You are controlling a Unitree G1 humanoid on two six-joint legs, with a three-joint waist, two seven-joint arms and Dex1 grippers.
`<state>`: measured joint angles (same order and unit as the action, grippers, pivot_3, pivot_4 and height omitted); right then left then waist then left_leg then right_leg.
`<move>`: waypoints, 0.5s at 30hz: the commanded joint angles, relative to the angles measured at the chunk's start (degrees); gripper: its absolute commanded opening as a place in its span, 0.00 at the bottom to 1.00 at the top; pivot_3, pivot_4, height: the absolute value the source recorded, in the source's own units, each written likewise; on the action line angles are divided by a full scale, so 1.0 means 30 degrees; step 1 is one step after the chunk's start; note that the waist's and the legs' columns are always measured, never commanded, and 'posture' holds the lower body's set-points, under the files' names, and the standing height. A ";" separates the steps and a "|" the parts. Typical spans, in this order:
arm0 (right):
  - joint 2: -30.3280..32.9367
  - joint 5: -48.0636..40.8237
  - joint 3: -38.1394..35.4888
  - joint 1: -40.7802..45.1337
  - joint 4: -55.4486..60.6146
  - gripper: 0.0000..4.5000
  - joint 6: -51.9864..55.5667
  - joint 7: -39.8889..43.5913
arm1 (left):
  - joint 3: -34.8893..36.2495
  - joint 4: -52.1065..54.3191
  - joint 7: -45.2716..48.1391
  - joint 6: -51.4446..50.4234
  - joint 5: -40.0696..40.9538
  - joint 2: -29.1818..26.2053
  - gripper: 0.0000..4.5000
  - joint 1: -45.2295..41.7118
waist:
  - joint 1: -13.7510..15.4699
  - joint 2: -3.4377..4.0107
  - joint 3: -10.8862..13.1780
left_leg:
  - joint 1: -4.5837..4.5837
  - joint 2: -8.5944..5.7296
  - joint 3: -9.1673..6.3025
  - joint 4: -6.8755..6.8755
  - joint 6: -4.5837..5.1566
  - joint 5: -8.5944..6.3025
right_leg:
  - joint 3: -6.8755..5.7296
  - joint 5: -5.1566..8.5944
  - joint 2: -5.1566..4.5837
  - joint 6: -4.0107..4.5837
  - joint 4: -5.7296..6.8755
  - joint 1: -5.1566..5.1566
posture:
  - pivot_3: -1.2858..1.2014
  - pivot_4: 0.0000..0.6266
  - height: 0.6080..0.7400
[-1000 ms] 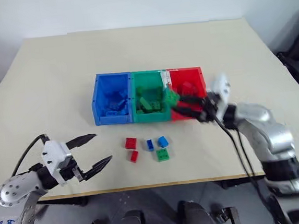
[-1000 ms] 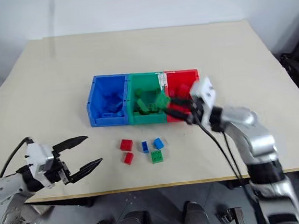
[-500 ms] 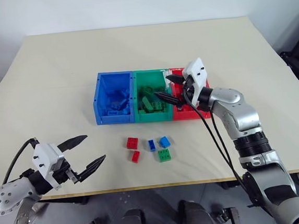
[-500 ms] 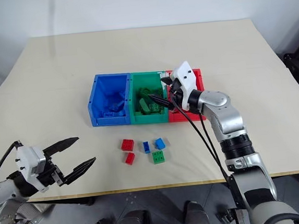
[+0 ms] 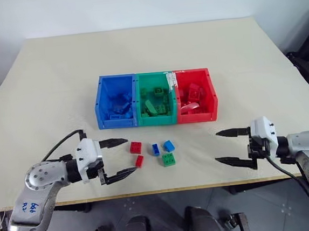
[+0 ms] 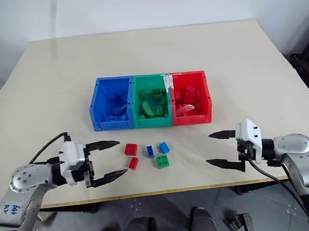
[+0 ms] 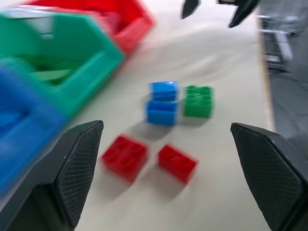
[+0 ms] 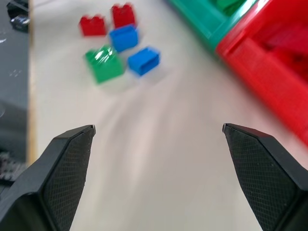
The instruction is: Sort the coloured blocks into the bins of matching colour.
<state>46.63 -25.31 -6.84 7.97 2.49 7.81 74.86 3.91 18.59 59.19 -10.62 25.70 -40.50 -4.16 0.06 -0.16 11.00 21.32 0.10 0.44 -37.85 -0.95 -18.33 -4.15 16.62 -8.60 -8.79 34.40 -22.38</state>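
Beige flat-topped table [image 5: 54, 86] carries three joined open-top plastic bins in a row near its centre: blue rectangular bin [image 5: 115, 104] on the robot's left, green rectangular bin [image 5: 155, 100] in the middle, red rectangular bin [image 5: 195, 97] on the right, each w/ studded bricks of its own colour inside. Five loose small studded plastic bricks lie btwn the bins and the table's near edge, all apart from the bins: larger red brick [image 5: 136, 147], smaller red brick [image 5: 139, 160] just nearer the edge, small blue brick [image 5: 155, 149], second blue brick [image 5: 169, 145] just beside it, green brick [image 5: 168, 159] closest to the near edge among that right-hand cluster. Left gripper [image 5: 122, 158], two black fingers, is spread wide & holds nothing; it sits low over the table near the near edge, pointing toward the red bricks, its lower fingertip close to the smaller red brick, contact can't be told. Right gripper [image 5: 220, 147] also spread wide, empty, near the near edge on the right side, well apart from the loose bricks, pointing back toward them.
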 commanded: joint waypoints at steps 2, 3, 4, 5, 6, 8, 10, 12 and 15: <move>-0.0354 -0.0131 0.0863 0.0415 0.1309 0.99 -0.0057 0.0164 | -0.0247 -0.0317 0.0665 0.0438 0.0103 -0.0024 1.00 -0.0365 | -0.0026 0.0000 0.0000 | -0.0007 0.0002 0.0007 -0.0002 -0.0003 -0.0002 | 0.0012 0.0000 0.0001 0.0000 0.0007 -0.0002 | 0.52 0.24 1.00; -0.0522 -0.0099 0.1428 0.0724 0.1636 0.99 0.0270 0.0165 | -0.0205 -0.0366 0.0734 0.0436 0.0149 -0.0065 1.00 -0.0365 | -0.0028 0.0000 0.0000 | -0.0008 0.0005 0.0007 -0.0006 -0.0005 -0.0002 | 0.0012 0.0000 0.0003 0.0000 0.0008 -0.0003 | 0.52 0.24 1.00; -0.0783 0.0174 0.2283 0.1315 0.1889 0.99 0.0641 0.0110 | -0.0041 -0.0387 0.0810 0.0378 0.0249 -0.0163 1.00 -0.0228 | -0.0028 0.0000 0.0000 | -0.0006 0.0007 0.0005 -0.0011 -0.0006 -0.0003 | 0.0012 0.0000 0.0005 0.0000 0.0007 -0.0004 | 0.52 0.24 1.00; -0.0955 0.0383 0.2958 0.1812 0.2066 0.99 0.1057 0.0057 | 0.0109 -0.0379 0.0879 0.0340 0.0307 -0.0259 1.00 -0.0073 | -0.0067 0.0000 0.0000 | -0.0005 0.0008 0.0005 -0.0013 -0.0007 -0.0004 | 0.0013 0.0000 0.0005 0.0000 0.0008 -0.0004 | 0.52 0.24 1.00; -0.1068 0.0730 0.3799 0.2440 0.2232 0.99 0.1715 0.0041 | 0.0290 -0.0338 0.1008 0.0363 0.0286 -0.0451 1.00 0.0216 | -0.0060 0.0001 0.0000 | -0.0005 0.0013 0.0008 -0.0030 -0.0010 -0.0006 | 0.0021 0.0000 0.0008 0.0001 0.0016 -0.0009 | 0.52 0.24 1.00; -0.1654 0.1416 0.5156 0.3790 0.2212 0.99 0.2279 -0.0136 | 0.0680 -0.0209 0.1377 0.0539 0.0132 -0.0950 1.00 0.1011 | -0.0088 0.0002 0.0001 | -0.0002 0.0012 0.0004 -0.0036 -0.0014 -0.0008 | 0.0026 0.0001 0.0008 0.0002 0.0027 -0.0015 | 0.52 0.24 1.00; -0.2572 0.2302 0.6640 0.5375 0.1928 0.99 0.2623 -0.0365 | 0.1495 0.0075 0.1339 0.0470 0.0383 -0.1309 1.00 0.2079 | -0.0084 0.0004 0.0002 | 0.0003 0.0015 0.0008 -0.0036 -0.0019 -0.0016 | 0.0037 0.0003 0.0010 0.0006 0.0031 -0.0033 | 0.52 0.24 1.00; -0.3110 0.2857 0.7462 0.6179 0.1707 0.99 0.2515 -0.0415 | 0.2019 0.0337 0.1230 0.0465 0.0488 -0.1502 1.00 0.2785 | -0.0038 0.0003 0.0002 | 0.0008 0.0017 0.0000 -0.0035 -0.0020 -0.0024 | 0.0037 0.0007 0.0015 0.0014 0.0030 -0.0040 | 0.52 0.24 1.00; -0.3818 0.3407 0.8401 0.6816 0.1568 0.99 0.2473 -0.0530 | 0.2709 0.0815 0.0892 0.0412 0.0446 -0.1483 1.00 0.3670 | 0.0229 0.0002 0.0002 | 0.0043 0.0007 -0.0031 -0.0065 0.0009 -0.0051 | 0.0031 0.0007 0.0013 0.0014 0.0028 -0.0037 | 0.52 0.24 1.00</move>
<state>35.51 -15.67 17.58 28.07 6.49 15.42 73.39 10.34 18.14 62.27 -9.80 26.03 -44.36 6.26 0.74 -0.15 11.01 21.46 0.12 0.37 -38.12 -0.89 -18.56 -4.05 16.64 -8.56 -8.75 34.49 -22.48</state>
